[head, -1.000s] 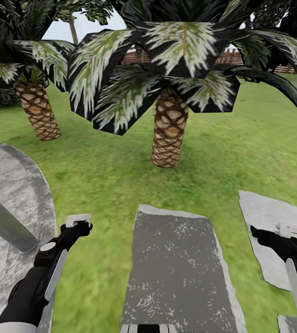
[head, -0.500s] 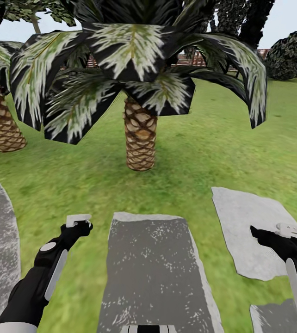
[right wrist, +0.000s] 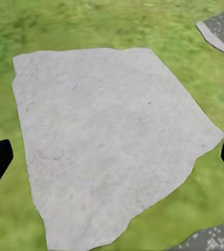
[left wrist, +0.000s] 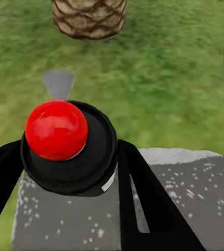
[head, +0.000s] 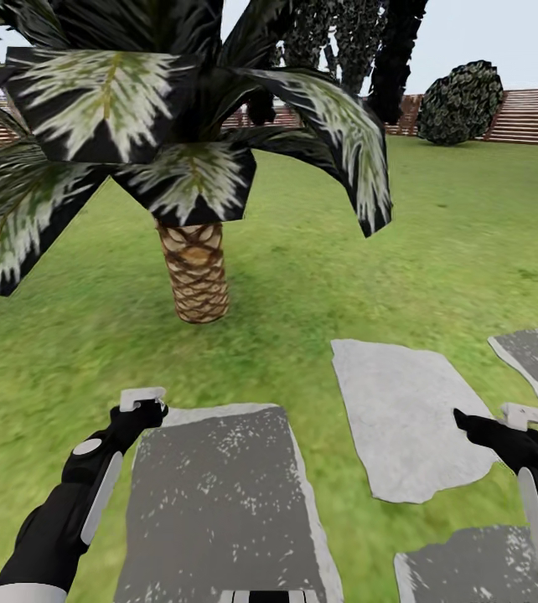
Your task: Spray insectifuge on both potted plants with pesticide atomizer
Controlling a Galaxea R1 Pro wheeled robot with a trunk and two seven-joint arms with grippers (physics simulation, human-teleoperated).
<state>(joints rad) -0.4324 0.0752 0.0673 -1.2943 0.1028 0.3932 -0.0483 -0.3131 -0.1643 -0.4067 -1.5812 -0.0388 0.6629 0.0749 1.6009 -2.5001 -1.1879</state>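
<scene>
Camera has swung right vs earlier: palm (head: pixel 195 280) now sits left of centre. L gripper (left wrist: pixel 65 167) clamps pesticide atomizer (left wrist: pixel 67 144) over dark paving slab (head: pixel 219 502). R gripper (right wrist: pixel 112 157) spread wide, holding nothing, above pale stepping stone (head: pixel 403 419). Lawn (head: pixel 437 243) beyond, fence (head: pixel 529 117) at back.

A green lawn (head: pixel 437 243) is shown, with grey stepping stones (head: pixel 403 419) laid flat in the grass and a palm trunk (head: pixel 193 268) rooted in it nearby.
</scene>
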